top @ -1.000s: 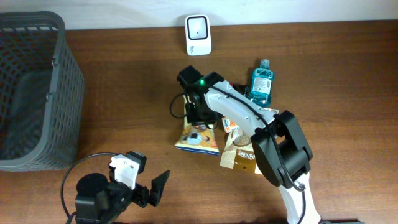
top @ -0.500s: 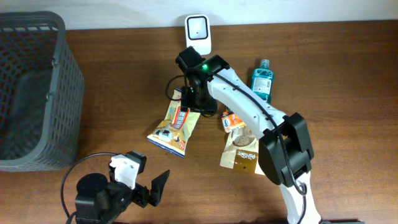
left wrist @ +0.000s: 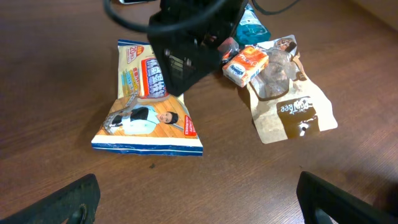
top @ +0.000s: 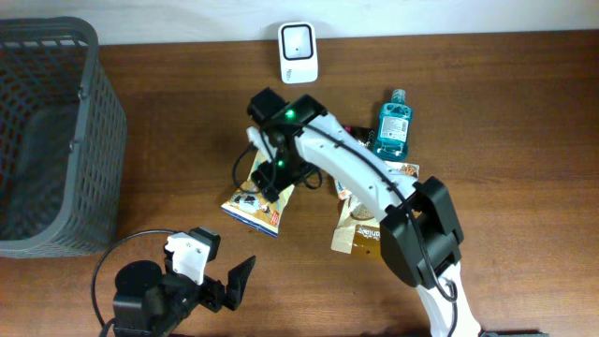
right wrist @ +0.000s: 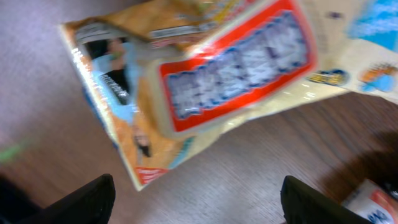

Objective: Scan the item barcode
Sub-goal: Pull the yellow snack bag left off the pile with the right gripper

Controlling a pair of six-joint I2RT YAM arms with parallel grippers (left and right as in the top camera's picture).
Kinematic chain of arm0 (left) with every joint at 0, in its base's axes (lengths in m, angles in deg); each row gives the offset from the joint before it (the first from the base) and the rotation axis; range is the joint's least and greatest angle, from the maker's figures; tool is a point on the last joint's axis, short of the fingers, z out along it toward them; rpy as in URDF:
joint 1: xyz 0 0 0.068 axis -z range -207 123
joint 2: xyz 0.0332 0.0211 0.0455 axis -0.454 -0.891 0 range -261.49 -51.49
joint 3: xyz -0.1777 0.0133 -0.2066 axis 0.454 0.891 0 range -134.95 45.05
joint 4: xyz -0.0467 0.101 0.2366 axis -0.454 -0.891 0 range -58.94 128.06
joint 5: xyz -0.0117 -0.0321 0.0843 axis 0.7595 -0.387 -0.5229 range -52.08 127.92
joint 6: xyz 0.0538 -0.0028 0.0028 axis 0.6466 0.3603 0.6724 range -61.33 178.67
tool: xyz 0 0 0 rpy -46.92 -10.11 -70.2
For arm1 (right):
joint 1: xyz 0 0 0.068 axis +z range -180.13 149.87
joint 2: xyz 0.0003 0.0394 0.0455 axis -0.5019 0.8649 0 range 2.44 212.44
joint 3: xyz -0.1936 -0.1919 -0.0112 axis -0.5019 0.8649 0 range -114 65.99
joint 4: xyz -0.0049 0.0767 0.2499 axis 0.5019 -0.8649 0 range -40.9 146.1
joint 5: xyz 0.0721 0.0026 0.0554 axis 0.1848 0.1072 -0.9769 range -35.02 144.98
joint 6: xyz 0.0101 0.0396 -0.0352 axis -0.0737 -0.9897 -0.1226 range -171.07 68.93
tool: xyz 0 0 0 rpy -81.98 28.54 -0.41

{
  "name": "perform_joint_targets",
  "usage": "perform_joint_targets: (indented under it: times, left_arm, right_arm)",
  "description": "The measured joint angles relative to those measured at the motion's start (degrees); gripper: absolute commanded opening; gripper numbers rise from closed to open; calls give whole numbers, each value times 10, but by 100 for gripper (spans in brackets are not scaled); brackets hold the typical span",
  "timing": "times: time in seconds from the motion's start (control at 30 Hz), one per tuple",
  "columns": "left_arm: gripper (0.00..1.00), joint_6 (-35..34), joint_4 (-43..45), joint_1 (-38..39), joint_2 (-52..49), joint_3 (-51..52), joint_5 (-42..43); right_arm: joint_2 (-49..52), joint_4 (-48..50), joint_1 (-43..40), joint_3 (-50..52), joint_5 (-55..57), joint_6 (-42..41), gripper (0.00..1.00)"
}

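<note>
The item, a yellow snack bag (top: 251,206) with a red label, lies flat on the wooden table, free of any grip. My right gripper (top: 274,176) hovers over its far end, jaws open and empty. In the right wrist view the bag (right wrist: 205,81) is blurred ahead of the open gripper (right wrist: 199,205). In the left wrist view the bag (left wrist: 149,115) lies beyond my left gripper (left wrist: 199,205), which is open over bare wood. The left gripper (top: 225,285) sits near the front edge. The white barcode scanner (top: 298,51) stands at the back edge.
A dark mesh basket (top: 89,140) stands at the left. Right of the bag lie a brown pouch (top: 360,232), a small orange packet (left wrist: 245,62) and a blue mouthwash bottle (top: 393,126). The right arm's links (top: 356,168) stretch over these.
My right gripper opened and let go of the snack bag, which now rests on the table left of where it was picked up. The gripper moved back from the scanner. The left arm stayed still.
</note>
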State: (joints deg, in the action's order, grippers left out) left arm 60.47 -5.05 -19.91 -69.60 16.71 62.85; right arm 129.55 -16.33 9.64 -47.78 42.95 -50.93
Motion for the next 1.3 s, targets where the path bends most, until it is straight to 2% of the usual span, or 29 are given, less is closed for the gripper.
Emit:
perform_joint_targets:
  times: [0.43,0.67,1.03,1.17,1.23,1.3]
  left_arm:
    - [99,0,0,0,0,0,0]
    - [99,0,0,0,0,0,0]
    - [99,0,0,0,0,0,0]
    - [99,0,0,0,0,0,0]
    - [99,0,0,0,0,0,0]
    - [99,0,0,0,0,0,0]
  right_arm:
    - [0,-14,17,2,-1,49,85]
    - [0,33,56,65,1,65,85]
    - [0,61,64,81,1,35,85]
    - [0,98,64,91,7,6,85]
    - [0,124,64,111,13,-7,83]
    - [0,141,64,131,17,-23,74]
